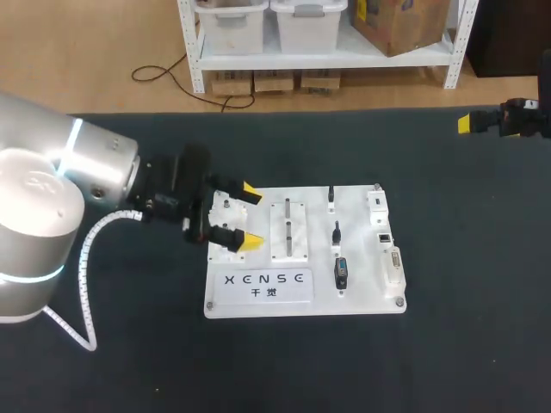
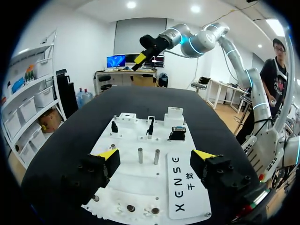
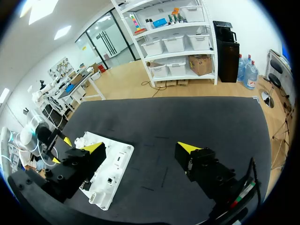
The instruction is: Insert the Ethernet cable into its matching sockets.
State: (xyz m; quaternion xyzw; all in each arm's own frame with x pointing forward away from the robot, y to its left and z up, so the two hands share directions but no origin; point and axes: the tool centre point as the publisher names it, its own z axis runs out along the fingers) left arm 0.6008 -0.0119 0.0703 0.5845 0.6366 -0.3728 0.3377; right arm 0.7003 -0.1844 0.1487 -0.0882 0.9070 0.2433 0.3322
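Your left end effector (image 2: 155, 155), spread ready to grip, hovers over the white board (image 2: 140, 187), the Ethernet cable (image 2: 150, 126), seemingly the middle black plug, standing ahead of it; the right end effector (image 3: 140, 148) hangs spread, well apart.

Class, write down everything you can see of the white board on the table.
The white board is a flat rectangular plate, plastic by its look, lying flat on the dark table. It carries a printed label, a raised block with two metal pegs, small black plugs and sockets along one short edge. The left gripper, open, hangs over the opposite end; contact cannot be told.
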